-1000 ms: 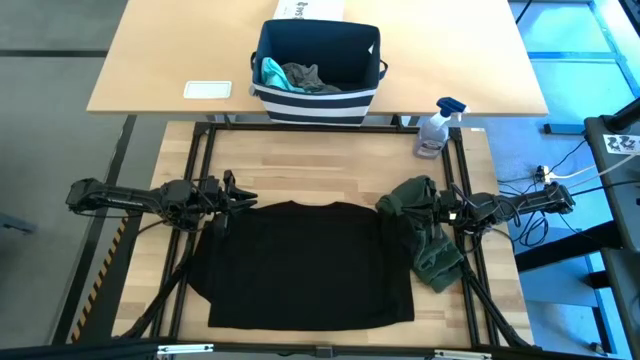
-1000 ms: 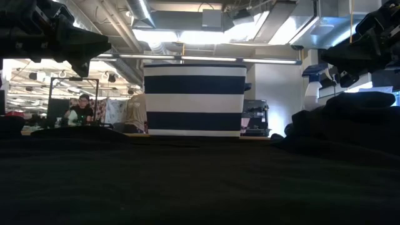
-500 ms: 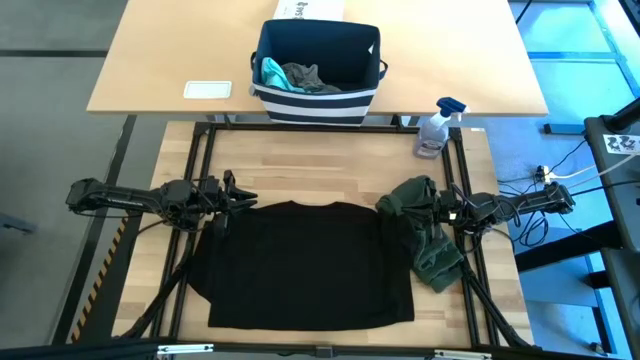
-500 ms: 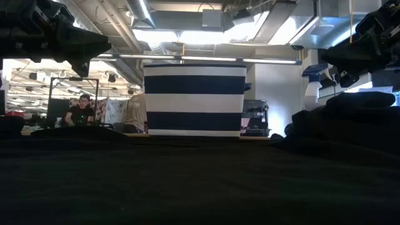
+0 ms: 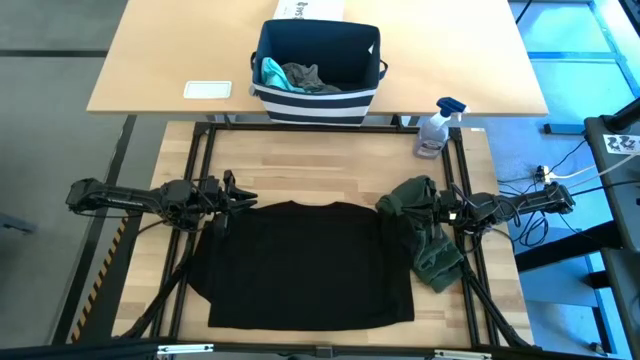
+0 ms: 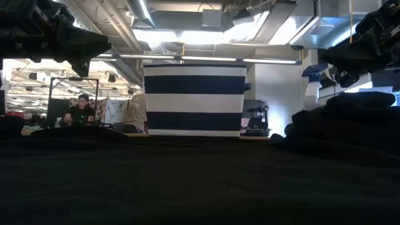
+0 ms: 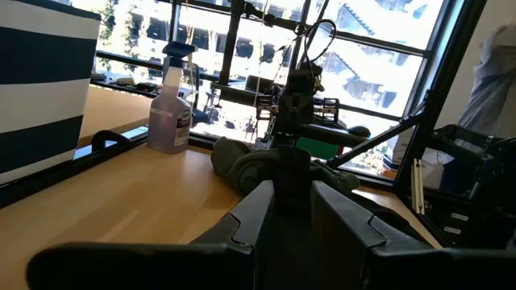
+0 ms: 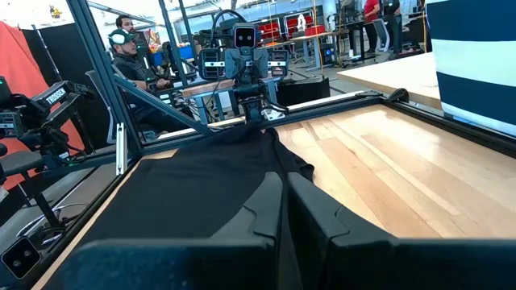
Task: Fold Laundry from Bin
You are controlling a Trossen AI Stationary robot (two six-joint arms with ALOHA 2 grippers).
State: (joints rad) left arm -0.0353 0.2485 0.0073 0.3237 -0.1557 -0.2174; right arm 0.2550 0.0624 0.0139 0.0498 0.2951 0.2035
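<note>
A large black T-shirt [image 5: 305, 265] lies spread flat on the wooden table, and it also shows in the right wrist view [image 8: 201, 185]. An olive-green piece [image 5: 420, 232] lies crumpled at its right edge. The navy striped bin [image 5: 317, 70] stands on the far table with a teal piece [image 5: 270, 72] and a grey piece [image 5: 305, 76] inside. My left gripper [image 5: 245, 197] hovers at the shirt's far left corner, its fingers slightly apart [image 7: 293, 205]. My right gripper [image 5: 425, 212] hovers over the olive piece with its fingers shut [image 8: 286, 209].
A spray bottle [image 5: 435, 128] stands at the table's far right corner. A white card [image 5: 208, 90] lies left of the bin. A white printed box [image 5: 310, 8] is behind the bin. Black frame rails [image 5: 200, 150] border the table. People sit in the room beyond.
</note>
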